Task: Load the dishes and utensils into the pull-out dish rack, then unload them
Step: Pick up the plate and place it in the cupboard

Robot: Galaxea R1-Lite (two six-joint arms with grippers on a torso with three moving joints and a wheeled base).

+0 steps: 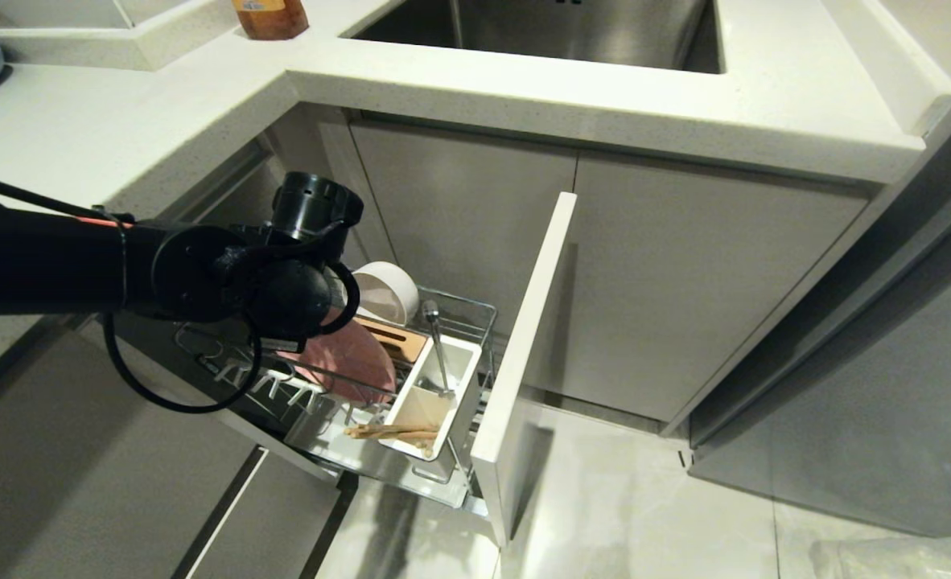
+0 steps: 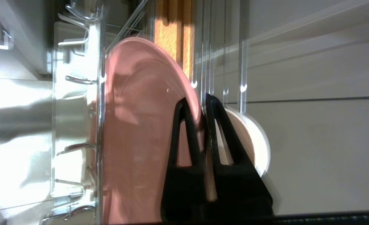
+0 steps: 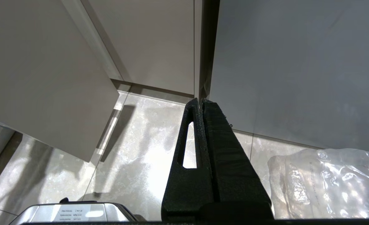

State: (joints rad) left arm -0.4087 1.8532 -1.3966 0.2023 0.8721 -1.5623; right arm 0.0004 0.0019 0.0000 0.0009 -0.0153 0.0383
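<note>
1. Governing relation: the pink plate stands on edge in the pull-out rack, leaning slightly. Its upper rim runs between the fingers of the left gripper. The tool is therefore at the top of the rim, with the plate's body below it in the wires.
2. Tool state: the left jaws are narrow and set around the rim, one finger on the plate's face and the other behind it. They hold nothing else.
3. Plate position: roughly mid-rack. The white bowl is just behind it toward the rear end of the rack, and the wooden block is beside it on the utensil-box side.
4. Plate axis: the disc lies along the rack, so in my judgement any clean travel must run upward along its plane, clear of the wires.
5. Left arm pose: it reaches in from the rack's left side, with the wrist bent down over the plate. In the head view the wrist hides the fingers.
6. Nearer arm: the left, plainly. The right gripper hangs over the floor well away from the rack, fingers pressed together and holding nothing.
7. Other items:
   - The spoon stands in the rear compartment of the white utensil box.
   - The chopsticks lie across its front compartment, near the grey front panel.
8. Judgement: every task item is in the rack. The frames do not show whether the plate is being set down or taken out.
</note>
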